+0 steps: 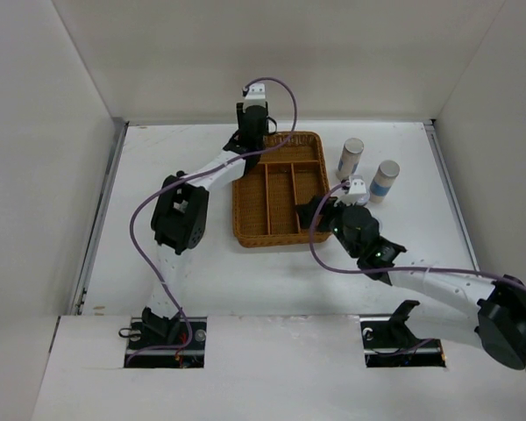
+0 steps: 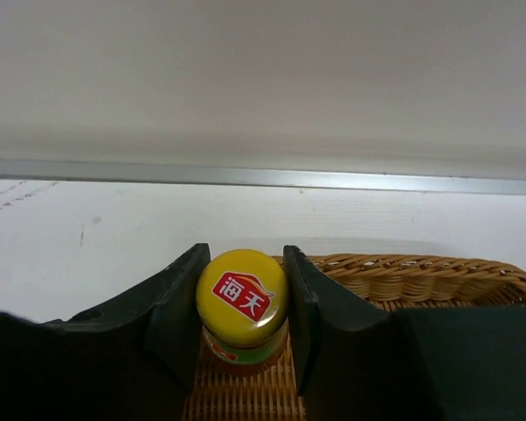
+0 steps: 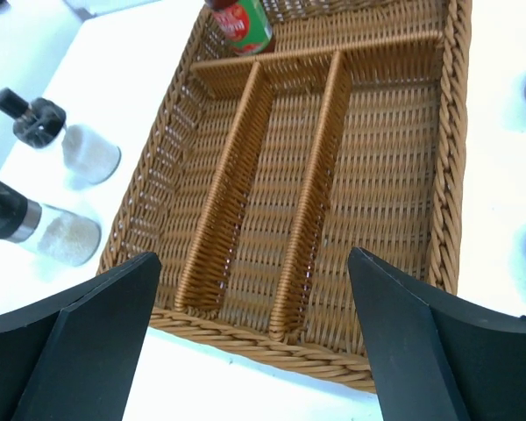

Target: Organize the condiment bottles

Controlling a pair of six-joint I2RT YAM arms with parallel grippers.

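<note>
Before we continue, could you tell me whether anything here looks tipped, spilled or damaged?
Nothing stands out. The brown wicker divided tray is intact, the two tall white cylindrical shakers stand upright, and the left tool grips the yellow-capped sauce bottle squarely. No spill shows.

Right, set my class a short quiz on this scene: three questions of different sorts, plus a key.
1. True or false: the jaws of the right gripper are shut.
2. What does the left gripper hold? A a spoon; B the yellow-capped bottle; C a cup.
3. Fill in: in the top view, ___ white shakers stand on the table, right of the wicker tray.
Key: 1 false, the jaws stand open over the tray; 2 B; 3 two.
</note>
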